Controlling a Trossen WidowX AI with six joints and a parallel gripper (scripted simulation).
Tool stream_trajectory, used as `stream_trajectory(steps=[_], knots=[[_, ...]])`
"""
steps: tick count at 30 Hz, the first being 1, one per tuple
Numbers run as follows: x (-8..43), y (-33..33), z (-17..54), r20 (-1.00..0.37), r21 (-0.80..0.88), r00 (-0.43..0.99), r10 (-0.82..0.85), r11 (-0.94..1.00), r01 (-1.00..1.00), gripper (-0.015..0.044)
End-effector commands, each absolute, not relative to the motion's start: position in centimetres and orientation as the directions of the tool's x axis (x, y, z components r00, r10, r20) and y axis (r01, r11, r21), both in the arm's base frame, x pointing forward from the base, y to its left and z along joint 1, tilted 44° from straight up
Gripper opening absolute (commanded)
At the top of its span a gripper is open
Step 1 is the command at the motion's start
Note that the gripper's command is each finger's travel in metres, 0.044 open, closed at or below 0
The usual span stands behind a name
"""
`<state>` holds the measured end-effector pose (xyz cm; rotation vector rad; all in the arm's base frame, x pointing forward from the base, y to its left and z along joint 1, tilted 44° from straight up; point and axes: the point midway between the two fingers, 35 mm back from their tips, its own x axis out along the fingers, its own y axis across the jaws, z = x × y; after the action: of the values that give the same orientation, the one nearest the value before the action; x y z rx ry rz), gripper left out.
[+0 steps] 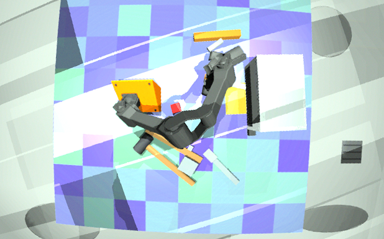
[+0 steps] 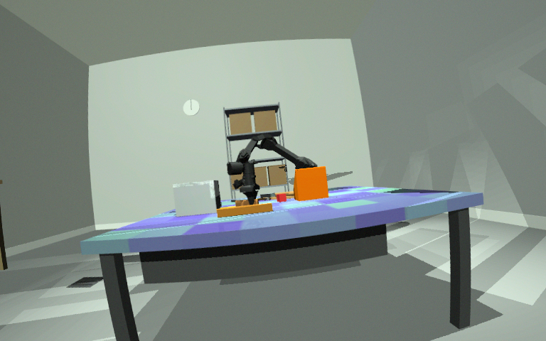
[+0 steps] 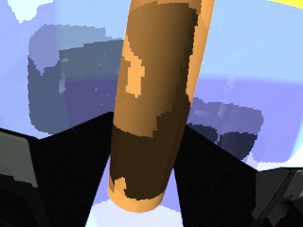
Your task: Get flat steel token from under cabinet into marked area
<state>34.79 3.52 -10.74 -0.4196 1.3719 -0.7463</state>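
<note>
The white cabinet (image 1: 280,93) (image 2: 193,198) stands at the right of the table in the top view, its dark vented side facing the yellow marked area (image 1: 234,103) (image 3: 290,3). My gripper (image 1: 206,80) (image 2: 251,202) (image 3: 146,125) points down low over the table, left of the marked area in the top view. It is shut on an orange-brown wooden rod (image 3: 153,76). The rod's rounded end shows between the fingers in the wrist view. Its far end is out of that view, and the arm hides most of it in the top view. The steel token is not visible.
An orange bar (image 1: 217,36) (image 2: 244,210) and a small white block (image 1: 215,44) lie near the gripper. A red cube (image 1: 175,107) (image 2: 281,197) lies near an orange box (image 1: 154,94) (image 2: 311,183). A hammer (image 1: 143,143) and a pale tool (image 1: 227,172) lie beyond the elbow.
</note>
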Motion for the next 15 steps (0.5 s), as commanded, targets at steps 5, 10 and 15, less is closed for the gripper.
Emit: stream_trajectory(steps=[5, 10, 15], knots=[[33.6, 3.7, -11.1, -0.722, -0.67, 0.02, -0.691, 0.707, 0.227, 0.0], [33.0, 3.8, -11.2, -0.722, -0.67, 0.02, -0.691, 0.707, 0.227, 0.0], [32.4, 3.9, -11.3, -0.722, -0.67, 0.019, -0.691, 0.707, 0.227, 0.0]])
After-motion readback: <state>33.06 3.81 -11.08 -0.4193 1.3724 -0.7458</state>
